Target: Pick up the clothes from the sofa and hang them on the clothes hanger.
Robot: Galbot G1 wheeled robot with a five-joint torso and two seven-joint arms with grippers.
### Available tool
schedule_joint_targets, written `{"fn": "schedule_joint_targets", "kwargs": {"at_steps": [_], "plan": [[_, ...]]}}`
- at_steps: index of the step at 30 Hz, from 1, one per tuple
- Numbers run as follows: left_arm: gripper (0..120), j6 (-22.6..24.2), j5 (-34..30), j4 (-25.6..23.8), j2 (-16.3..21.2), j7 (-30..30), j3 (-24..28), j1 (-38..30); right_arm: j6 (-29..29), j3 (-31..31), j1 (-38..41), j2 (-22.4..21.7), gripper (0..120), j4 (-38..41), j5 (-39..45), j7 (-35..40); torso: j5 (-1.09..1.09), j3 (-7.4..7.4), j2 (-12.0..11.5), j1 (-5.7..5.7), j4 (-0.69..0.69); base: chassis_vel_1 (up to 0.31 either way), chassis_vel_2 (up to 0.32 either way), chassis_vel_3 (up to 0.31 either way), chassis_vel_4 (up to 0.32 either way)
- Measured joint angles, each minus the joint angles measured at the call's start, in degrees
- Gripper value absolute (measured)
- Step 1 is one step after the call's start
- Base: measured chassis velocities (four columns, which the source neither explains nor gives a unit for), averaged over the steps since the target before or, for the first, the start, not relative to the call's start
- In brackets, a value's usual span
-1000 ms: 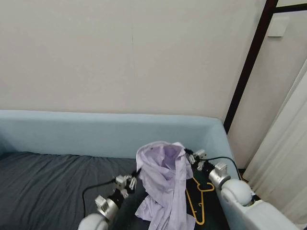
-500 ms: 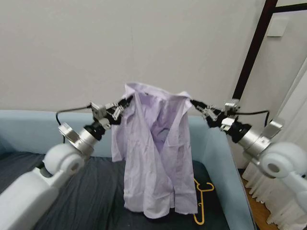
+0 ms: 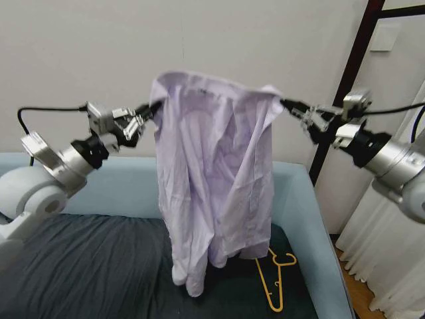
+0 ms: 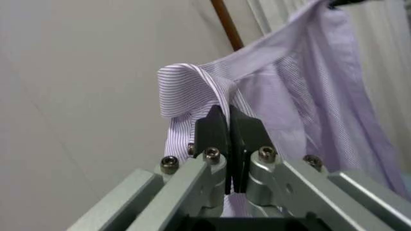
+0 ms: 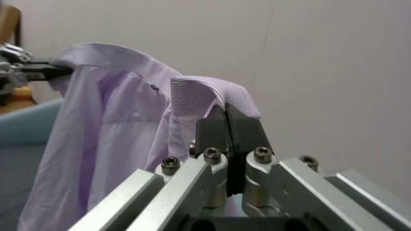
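Shirt (image 3: 216,173), pale lilac pinstripe, hung spread in the air between the two grippers, over the sofa (image 3: 99,189). Its lower end dangled in front of the dark seat cushion (image 3: 80,266); contact could not be told. A small dark mark (image 5: 154,87) sat near the collar, too small to read. Left gripper (image 3: 151,106) was at one shoulder of the shirt, arm reaching up and inward from the robot's left, jaws pinched tight on a fabric fold. Right gripper (image 3: 287,103) was at the other shoulder, about the same height, arm stretched in from the right, jaws clamped on a fold too. Yellow hanger (image 3: 273,282) lay flat on the seat near the sofa's right end, below the shirt. Dark pole (image 3: 345,86) stood behind the right arm.
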Motion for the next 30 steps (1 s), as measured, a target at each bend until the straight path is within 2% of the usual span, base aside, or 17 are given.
{"fn": "schedule_joint_targets", "kwargs": {"at_steps": [1, 4, 6, 8, 14, 25, 30], "plan": [[0, 0.0, 0.0, 0.0, 0.0, 0.0, 0.0, 0.0, 0.0, 0.0, 0.0, 0.0, 0, 0.0, 0.0, 0.0, 0.0, 0.0, 0.0, 0.0, 0.0, 0.0, 0.0, 0.0, 0.0], [0, -1.1, 7.3, 2.3, -0.8, 7.3, -0.6, 3.5, -1.6, 1.5, -9.5, 2.1, 0, 1.1, -6.0, 1.4, 0.01, 0.0, 0.0, 0.0, 0.0, 0.0, 0.0, 0.0, 0.0], [0, -1.3, 8.6, 2.9, -1.1, 8.8, -0.6, 3.9, -1.6, 1.7, -11.8, 2.7, 0, 1.1, -7.7, 1.3, 0.01, 0.0, 0.0, 0.0, -0.01, 0.0, 0.0, 0.0, 0.0], [0, -2.0, 12.9, 5.4, -2.5, 13.1, -0.7, 5.1, -1.6, 1.8, -17.5, 5.0, 0, 1.1, -12.4, 0.7, 0.02, 0.0, 0.0, 0.0, -0.02, 0.0, 0.0, 0.0, 0.0], [0, -2.7, 18.4, 9.6, -5.6, 15.6, -1.2, 8.7, -0.6, 1.3, -24.0, 9.9, 0, -0.4, -20.8, -1.2, 0.01, 0.0, 0.0, 0.0, -0.01, 0.0, 0.0, 0.0, 0.0], [0, -4.8, 19.5, 14.3, -8.5, 21.4, -2.0, 10.2, 1.6, 1.0, -25.1, 13.7, 0, -1.7, -22.7, -2.7, 0.01, 0.0, 0.0, 0.0, -0.01, 0.0, 0.0, 0.0, 0.0], [0, -6.1, 15.7, 18.0, -9.8, 23.9, -1.7, 8.8, 2.7, 0.7, -23.4, 15.0, 0, -3.1, -22.3, -4.0, 0.01, 0.0, 0.0, 0.0, 0.0, 0.0, 0.0, 0.0, 0.0]]}}
